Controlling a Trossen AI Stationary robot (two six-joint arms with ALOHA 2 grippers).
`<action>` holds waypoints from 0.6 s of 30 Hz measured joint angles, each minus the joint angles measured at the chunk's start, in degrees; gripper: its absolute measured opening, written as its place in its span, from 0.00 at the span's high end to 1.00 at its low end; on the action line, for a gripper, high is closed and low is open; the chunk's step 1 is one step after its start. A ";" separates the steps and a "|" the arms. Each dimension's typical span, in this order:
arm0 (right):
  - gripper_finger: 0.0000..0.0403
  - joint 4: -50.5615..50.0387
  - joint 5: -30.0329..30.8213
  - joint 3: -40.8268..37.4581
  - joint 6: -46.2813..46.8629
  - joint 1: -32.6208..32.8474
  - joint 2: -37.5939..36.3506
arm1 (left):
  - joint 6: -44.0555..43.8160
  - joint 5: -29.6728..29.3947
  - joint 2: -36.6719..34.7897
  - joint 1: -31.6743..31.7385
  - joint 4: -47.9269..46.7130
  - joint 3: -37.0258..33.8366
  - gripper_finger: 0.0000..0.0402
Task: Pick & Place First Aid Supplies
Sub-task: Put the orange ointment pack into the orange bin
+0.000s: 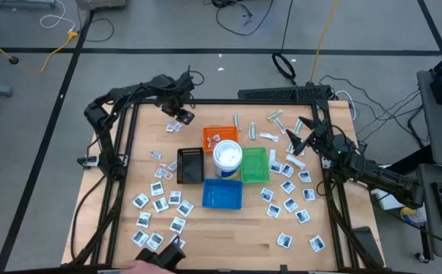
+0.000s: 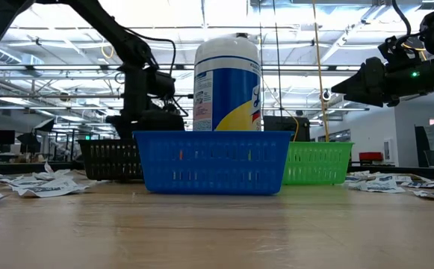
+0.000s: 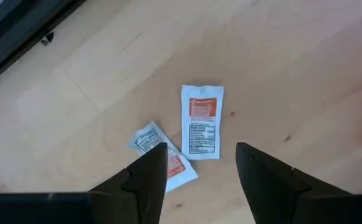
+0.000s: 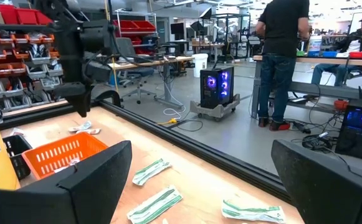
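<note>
though under left claw point(image 3: 196, 168), packet point(image 3: 202, 121) untouched

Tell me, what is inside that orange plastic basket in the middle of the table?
The orange basket holds a couple of small white packets, seen from above. From table height, the white round tub and blue basket cover it, so anything beneath those packets cannot be seen.

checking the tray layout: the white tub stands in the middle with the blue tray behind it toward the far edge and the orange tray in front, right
Reversed. In the high view the white tub is in the middle, but the orange tray is toward the far edge and the blue tray is in front.
</note>
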 joint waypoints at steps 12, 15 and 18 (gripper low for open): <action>0.06 0.00 -0.01 0.00 0.00 0.01 0.00 | 1.49 1.13 1.34 -0.42 6.56 -5.13 0.44; 0.06 0.00 -0.02 -0.01 0.01 0.01 0.00 | 1.49 1.13 2.50 -0.47 7.58 -5.96 0.45; 0.06 0.00 0.00 -0.02 0.01 0.01 0.01 | 1.47 1.09 2.99 -0.46 9.12 -6.97 0.46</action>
